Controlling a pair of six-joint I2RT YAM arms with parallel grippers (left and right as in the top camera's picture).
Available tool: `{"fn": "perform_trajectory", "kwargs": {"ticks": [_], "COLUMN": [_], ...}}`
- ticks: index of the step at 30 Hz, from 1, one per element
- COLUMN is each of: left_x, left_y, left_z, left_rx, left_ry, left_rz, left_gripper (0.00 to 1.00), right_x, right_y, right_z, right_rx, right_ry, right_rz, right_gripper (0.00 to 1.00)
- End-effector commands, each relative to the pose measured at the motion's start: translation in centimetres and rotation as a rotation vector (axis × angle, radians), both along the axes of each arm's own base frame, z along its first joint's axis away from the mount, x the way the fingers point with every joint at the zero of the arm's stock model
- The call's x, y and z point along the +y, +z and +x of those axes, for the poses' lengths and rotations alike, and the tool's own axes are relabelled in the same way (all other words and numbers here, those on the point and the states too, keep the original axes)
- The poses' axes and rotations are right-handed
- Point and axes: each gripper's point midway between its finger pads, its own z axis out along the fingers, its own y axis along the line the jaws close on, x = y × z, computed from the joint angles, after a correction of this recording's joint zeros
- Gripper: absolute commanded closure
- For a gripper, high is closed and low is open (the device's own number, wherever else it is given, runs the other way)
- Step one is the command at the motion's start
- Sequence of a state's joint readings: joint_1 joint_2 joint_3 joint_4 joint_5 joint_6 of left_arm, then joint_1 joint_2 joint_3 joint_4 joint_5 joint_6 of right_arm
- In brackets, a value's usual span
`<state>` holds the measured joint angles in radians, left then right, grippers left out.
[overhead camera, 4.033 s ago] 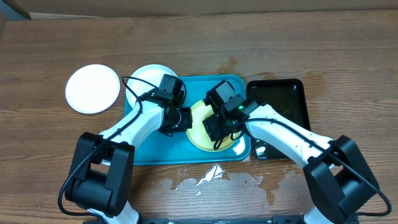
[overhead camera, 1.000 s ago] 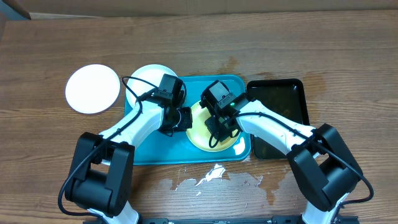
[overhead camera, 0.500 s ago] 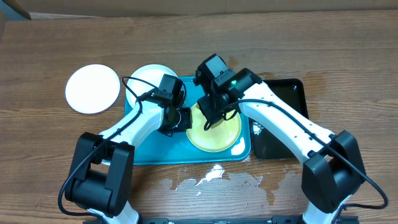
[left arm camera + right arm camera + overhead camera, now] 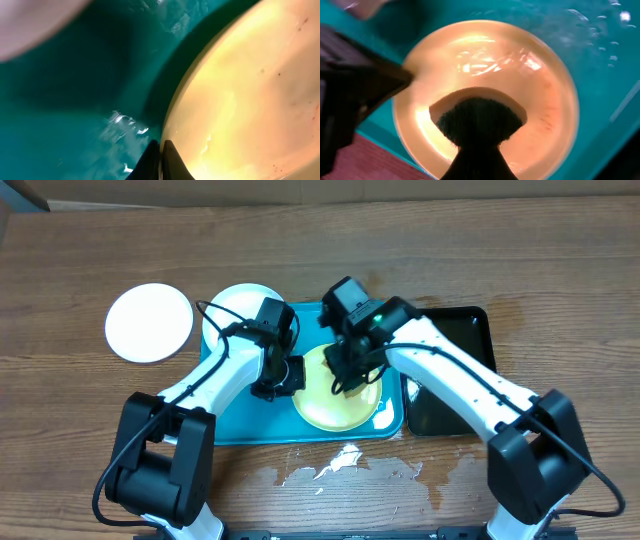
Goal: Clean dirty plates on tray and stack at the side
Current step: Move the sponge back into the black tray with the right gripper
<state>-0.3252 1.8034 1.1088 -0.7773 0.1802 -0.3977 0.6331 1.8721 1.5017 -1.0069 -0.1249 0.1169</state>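
Note:
The pale yellow-green plate (image 4: pixel 340 402) lies on the turquoise tray (image 4: pixel 235 418), with small brown specks on its face (image 4: pixel 250 90). My left gripper (image 4: pixel 292 376) is shut on that plate's left rim (image 4: pixel 161 149). My right gripper (image 4: pixel 348 378) hangs over the plate's middle, shut on a sponge (image 4: pixel 477 119) with a dark scrub side and a yellow back, which is held clear of the plate (image 4: pixel 540 100). One white plate (image 4: pixel 238 305) overlaps the tray's far left corner. Another white plate (image 4: pixel 150 322) sits on the table to the left.
A narrower black tray (image 4: pixel 455 345) stands against the turquoise tray's right side. A patch of spilled water (image 4: pixel 340 465) lies on the wooden table in front of the tray. Turquoise tray floor surrounds the plate in both wrist views (image 4: pixel 75 110) (image 4: pixel 605 60).
The right gripper with the sponge swung up toward the tray's far edge, lifting the sponge off the plate. The yellow-green plate has slid slightly left. The left gripper holds its grip.

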Motion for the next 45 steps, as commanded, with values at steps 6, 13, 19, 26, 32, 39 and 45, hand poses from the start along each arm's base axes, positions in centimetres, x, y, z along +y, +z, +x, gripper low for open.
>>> {"fn": "perform_trajectory", "kwargs": {"ticks": [6,13,19,26,32,39,45], "left_x": [0.8,0.8,1.5,1.6,1.6,1.5,1.0], "left_y": [3.1,3.1,3.0,3.3,4.5,6.3,6.4], "left_z": [2.8,2.9,2.9,2.8,2.9,3.3,3.3], "left_rx": [-0.057,-0.062,-0.064,-0.055,-0.048,-0.048,-0.050], "left_ry": [0.024,0.021,0.025,0.025,0.026,0.025,0.019], "left_rz": [0.071,0.076,0.112,0.115,0.121,0.121,0.104], "left_gripper": [0.96,0.96,0.96,0.96,0.96,0.96,0.96], "right_x": [-7.7,-13.8,-17.3,-19.5,-20.2,-20.4,-20.4], "right_y": [6.3,5.8,5.6,5.5,5.5,5.4,5.4], "right_z": [3.0,3.2,3.4,3.3,3.4,3.3,3.2], "right_rx": [-0.036,0.043,0.074,0.096,0.089,0.090,0.094], "right_ry": [-0.297,-0.450,-0.546,-0.607,-0.621,-0.624,-0.623], "right_rz": [0.052,0.004,-0.009,-0.019,-0.037,-0.050,-0.052], "right_gripper": [0.96,0.96,0.96,0.96,0.96,0.96,0.96]}}
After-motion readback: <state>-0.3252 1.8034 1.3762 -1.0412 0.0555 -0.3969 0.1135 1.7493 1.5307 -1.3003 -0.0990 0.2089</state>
